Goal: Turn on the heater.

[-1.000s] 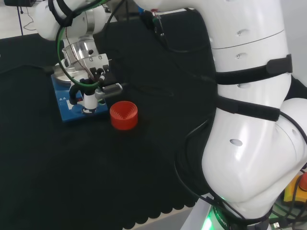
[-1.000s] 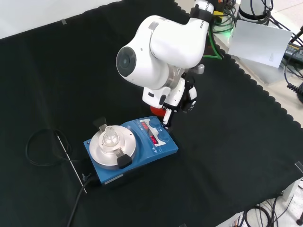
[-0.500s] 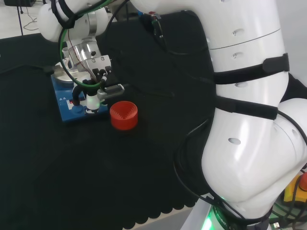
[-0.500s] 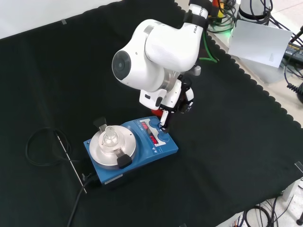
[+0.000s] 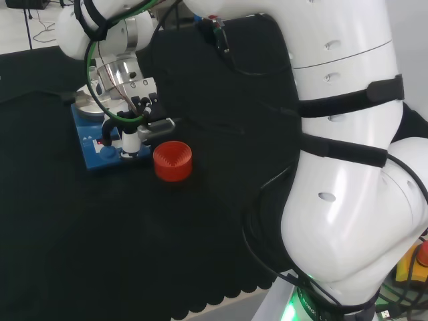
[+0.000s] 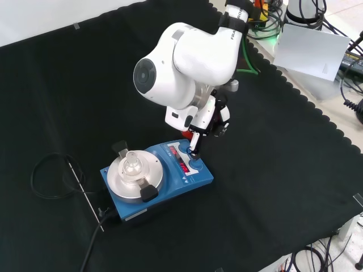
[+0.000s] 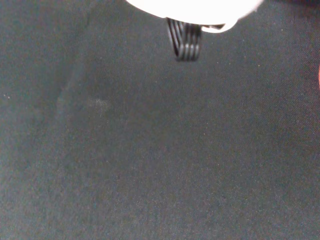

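Note:
The heater (image 6: 164, 187) is a blue hotplate with a round metal top carrying a small clear flask (image 6: 131, 164); a red display and blue knobs (image 6: 195, 165) sit on its front panel. In the head view the heater (image 5: 93, 144) lies at the left. The hand (image 6: 210, 116) hangs over that panel with one white finger (image 6: 194, 144) slanting down, its tip at the knob. In the head view the hand (image 5: 137, 124) points the same finger (image 5: 127, 142) onto the blue panel. The wrist view has a blurred white part of the hand (image 7: 192, 7) over black cloth.
A red ribbed ring (image 5: 172, 161) stands on the cloth just right of the heater in the head view. In the front view a coiled black cable (image 6: 51, 175) and a thin rod (image 6: 85, 192) lie left of the heater. The arm's big white link (image 6: 187, 62) hangs above the hand.
The hand and the link above it have shifted a little to the left in the front view, carrying the fingertip along the heater's panel. The heater and red ring have stayed put.

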